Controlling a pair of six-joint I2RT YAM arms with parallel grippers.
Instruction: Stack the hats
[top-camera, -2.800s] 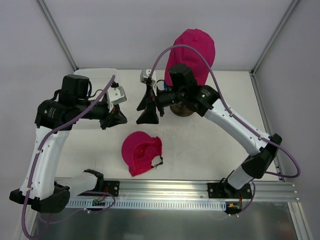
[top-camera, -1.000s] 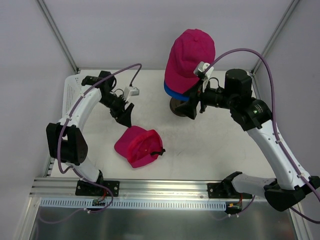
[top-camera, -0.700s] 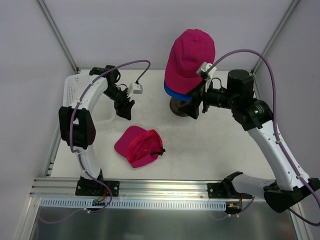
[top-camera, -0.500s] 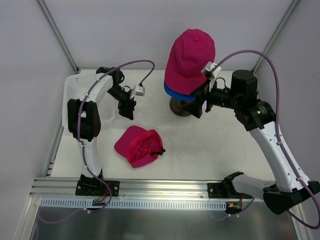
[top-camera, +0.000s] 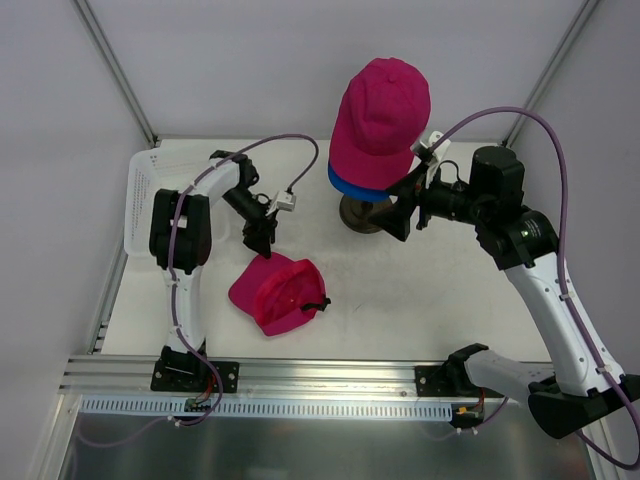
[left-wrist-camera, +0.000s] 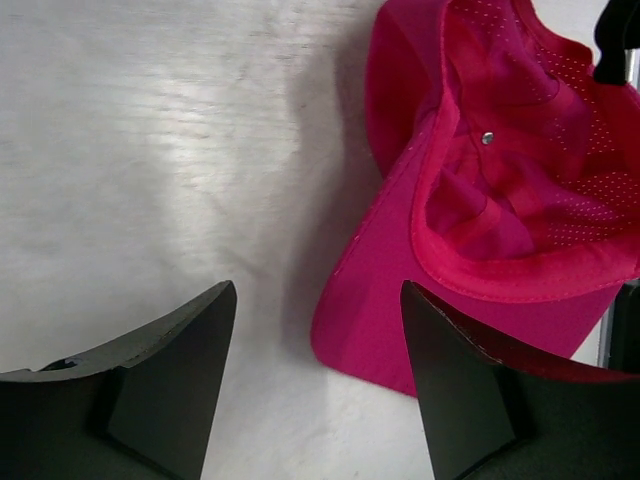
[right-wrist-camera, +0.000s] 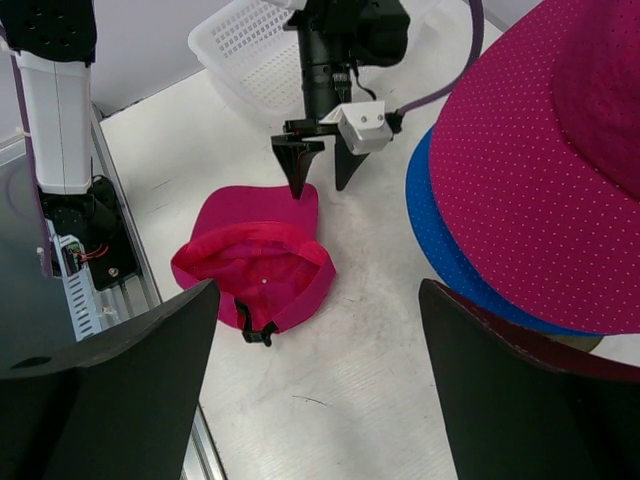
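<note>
A pink cap (top-camera: 382, 108) is set on top of a blue cap (top-camera: 345, 183) at the back of the table (top-camera: 420, 290). Only the edge of the blue cap's brim can be seen. Both caps are held up on a dark stand (top-camera: 360, 214).

A second pink cap (top-camera: 277, 293) is laid upside down near the front of the table, so its inside can be seen.

The left gripper (top-camera: 262, 238) is pointed down just over the far edge of this cap. Its fingers are spread apart and nothing is held between them.

The right gripper (top-camera: 400, 215) is kept just beside the two stacked caps, near their brims. Its fingers are spread wide too, and nothing is held.

A white basket (top-camera: 145, 195) with many small holes is placed at the left edge of the table. Part of it is hidden by the left arm, so what is inside cannot be made out for sure.
</note>
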